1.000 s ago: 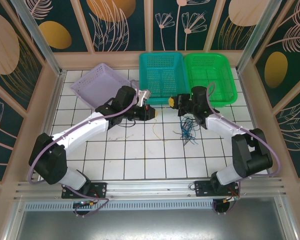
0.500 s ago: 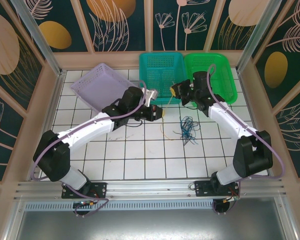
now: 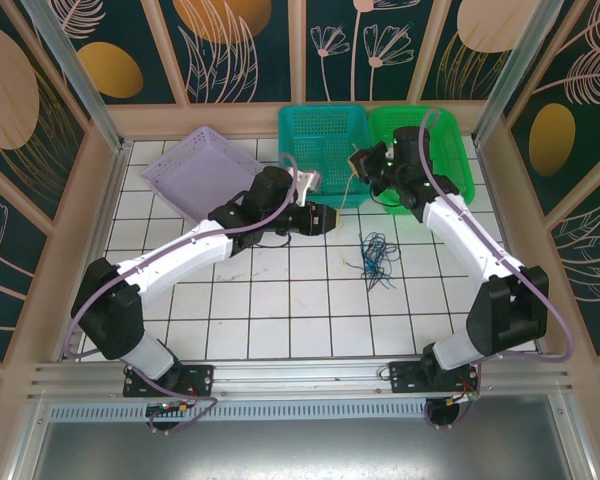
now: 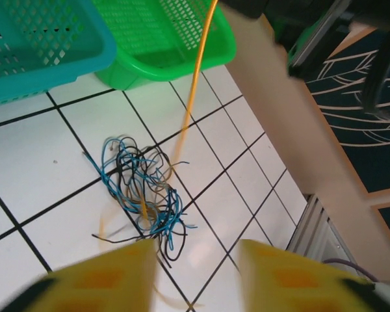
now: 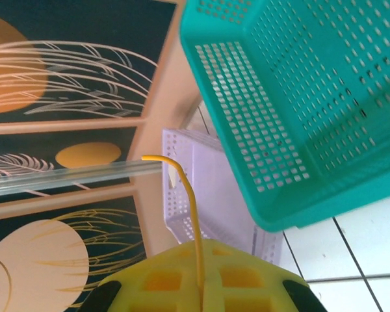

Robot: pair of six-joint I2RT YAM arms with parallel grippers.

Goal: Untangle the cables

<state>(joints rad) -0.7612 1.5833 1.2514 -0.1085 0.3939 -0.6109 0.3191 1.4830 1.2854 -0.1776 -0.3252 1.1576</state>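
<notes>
The cables (image 3: 377,258) lie in a loose blue-and-black tangle on the white tiled worktop (image 3: 280,310), right of centre in the top view, at about 6 o'clock from where the teal basket (image 3: 323,150) and the green basket (image 3: 435,150) meet. The right tool (image 3: 358,160) hangs over the near rims of those two baskets, at 12 o'clock from the tangle. In its wrist view its yellow pads (image 5: 247,283) are pressed together on a yellow cable (image 5: 195,221), which rises from between them and hooks over at its tip. In the left wrist view this cable comes in at 12 o'clock and runs in a straight line down to the tangle. The left tool (image 3: 325,217) sits at 10 o'clock from the tangle – its fingers (image 4: 97,283) stand about half wide, with tiles showing in the gap. A lilac basket (image 3: 195,170) lies askew at 10 o'clock on the worktop
</notes>
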